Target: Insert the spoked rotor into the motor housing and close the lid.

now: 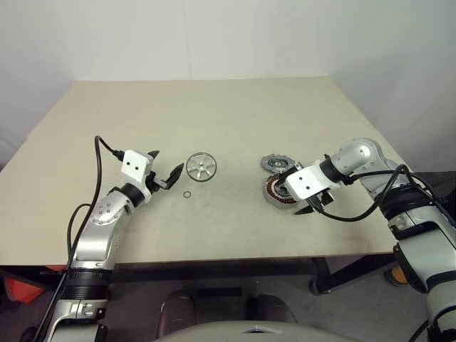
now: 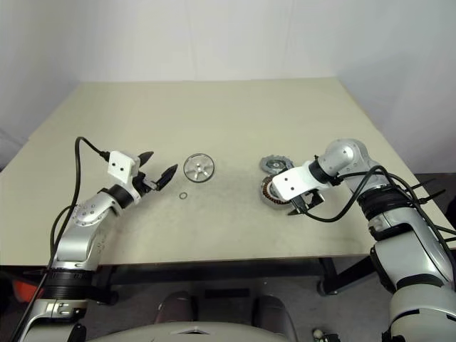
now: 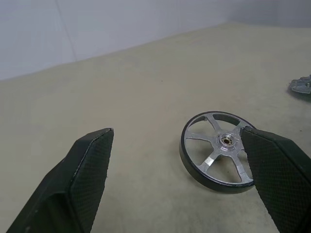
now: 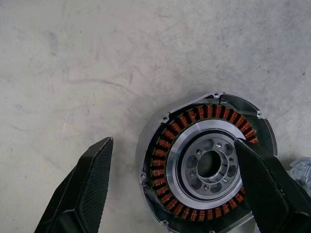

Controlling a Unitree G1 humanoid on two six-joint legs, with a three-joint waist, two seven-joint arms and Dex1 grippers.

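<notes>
Right wrist view: copper windings inside motor housing [image 4: 206, 165], head views add spoked rotor [image 1: 201, 167], lid [image 1: 271, 163], left gripper [image 1: 164, 170] and right gripper [image 1: 311, 206] both spread, empty

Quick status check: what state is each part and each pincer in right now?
spoked rotor: flat on the table, not yet inserted.
motor housing: open, windings exposed, nothing inside.
lid: off, lying beside the housing.
small ring: loose on the table.
left pincer: open, holding nothing, near the rotor.
right pincer: open, holding nothing, over the housing.
</notes>
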